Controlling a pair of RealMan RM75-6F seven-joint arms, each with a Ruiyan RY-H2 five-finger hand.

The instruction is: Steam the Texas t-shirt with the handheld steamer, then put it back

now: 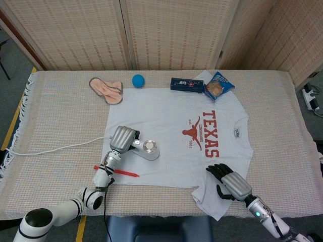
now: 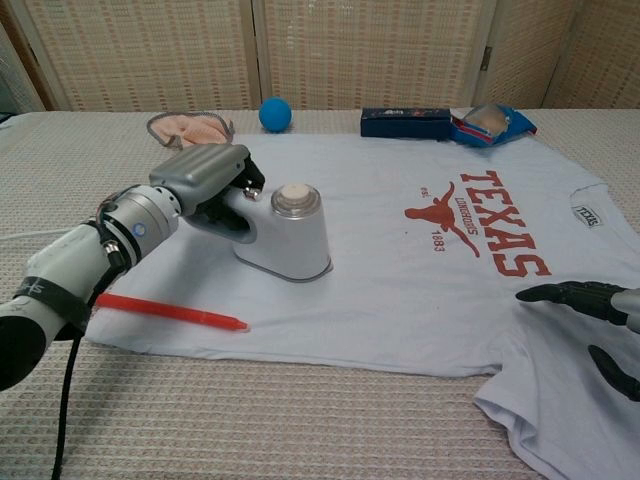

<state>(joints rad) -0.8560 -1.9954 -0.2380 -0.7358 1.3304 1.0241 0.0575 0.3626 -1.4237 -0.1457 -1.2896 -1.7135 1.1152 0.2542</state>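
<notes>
While the left hand (image 2: 205, 178) grips the steamer (image 2: 283, 235) by its handle, the steamer's base rests on the white t-shirt (image 1: 171, 126) spread over the table (image 1: 60, 116). Over the shirt's lower sleeve, the right hand (image 1: 229, 180) holds nothing, its fingers (image 2: 560, 293) spread apart. A red pen (image 2: 165, 311) lies near the steamer at the shirt's edge.

Table under a beige woven cloth (image 1: 282, 126), white Texas t-shirt (image 1: 171, 121) spread flat, blue ball (image 1: 138, 80), pink slippers (image 1: 106, 88), dark blue box (image 1: 186, 84), snack packet (image 1: 218, 86), white cord (image 1: 55, 146).
</notes>
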